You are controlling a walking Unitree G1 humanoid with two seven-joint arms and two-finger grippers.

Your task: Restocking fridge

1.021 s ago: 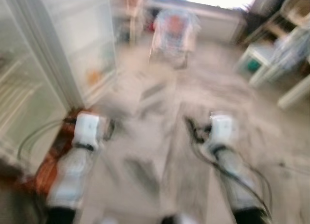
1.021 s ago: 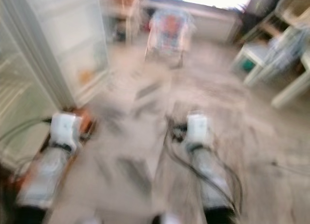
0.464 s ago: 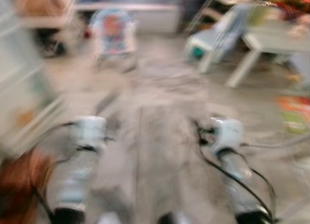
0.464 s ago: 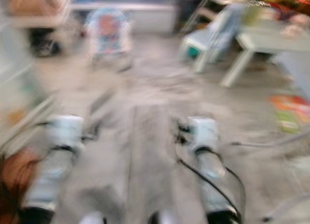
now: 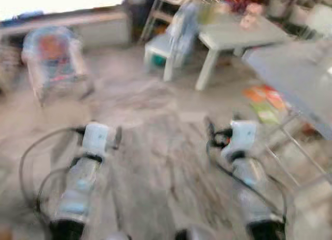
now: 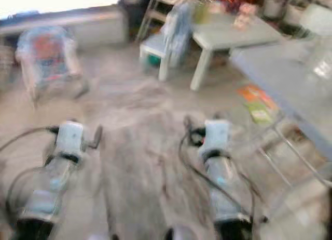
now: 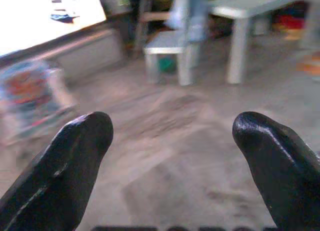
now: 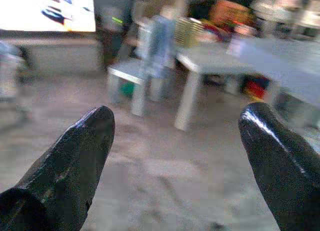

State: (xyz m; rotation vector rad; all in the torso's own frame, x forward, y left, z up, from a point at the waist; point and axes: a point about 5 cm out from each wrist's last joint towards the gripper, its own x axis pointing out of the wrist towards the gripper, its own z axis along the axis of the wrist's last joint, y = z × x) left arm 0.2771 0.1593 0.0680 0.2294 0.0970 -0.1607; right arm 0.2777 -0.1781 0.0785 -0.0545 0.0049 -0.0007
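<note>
Both silver arms reach forward low over the grey floor, the left arm (image 5: 83, 172) on the left and the right arm (image 5: 246, 172) on the right. In the left wrist view my left gripper (image 7: 172, 128) is open, its black fingers (image 7: 75, 156) far apart with nothing between them. My right gripper (image 8: 177, 118) is open too and holds nothing; past it stand a small white table and chair. The head views are blurred.
A small white table (image 5: 233, 35) and a white chair (image 5: 168, 42) stand ahead to the right. A larger grey table (image 5: 295, 79) on thin metal legs is at the far right, with colourful books (image 5: 264, 102) on the floor beside it. A baby bouncer (image 5: 52, 58) sits at the left.
The whole picture has swung to the left, so the camera turned. The white cabinet on the left has left the picture and the tables have come in. Both arms have turned with the camera.
</note>
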